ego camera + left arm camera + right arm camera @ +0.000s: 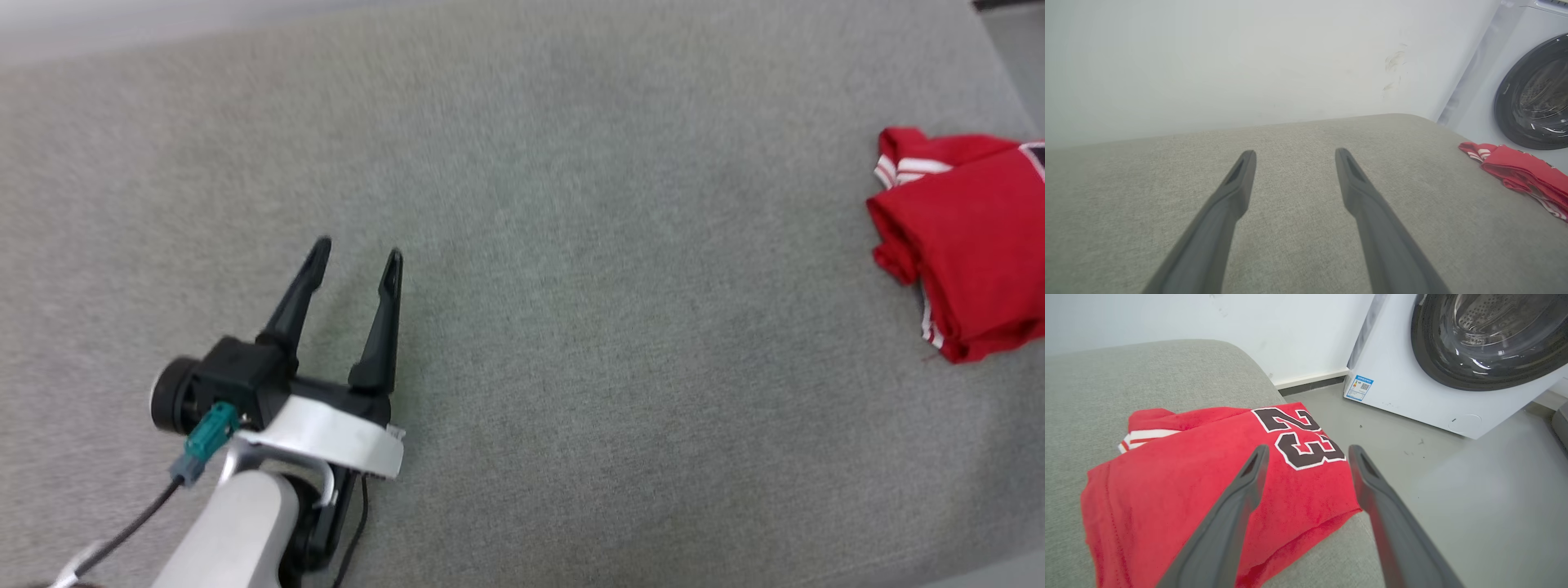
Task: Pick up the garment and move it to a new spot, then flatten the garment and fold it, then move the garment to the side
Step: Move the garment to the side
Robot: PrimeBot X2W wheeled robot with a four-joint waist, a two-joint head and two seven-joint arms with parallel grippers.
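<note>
The garment (967, 237), a red jersey folded into a bundle, lies at the right edge of the grey cushioned surface (571, 327). Its black-and-white number faces up in the right wrist view, garment (1208, 486). My right gripper (1306, 457) hovers open just above the bundle, with nothing between its fingers. Far to the left, my left gripper (357, 249) stands open over bare fabric. In the left wrist view the left gripper (1295, 157) is empty and the garment (1519, 171) shows as a red strip at the right.
A white washing machine (1412, 388) with a dark round door stands on the grey floor (1474, 490) beyond the surface's right end. A white wall (1229, 61) runs along the far edge of the surface.
</note>
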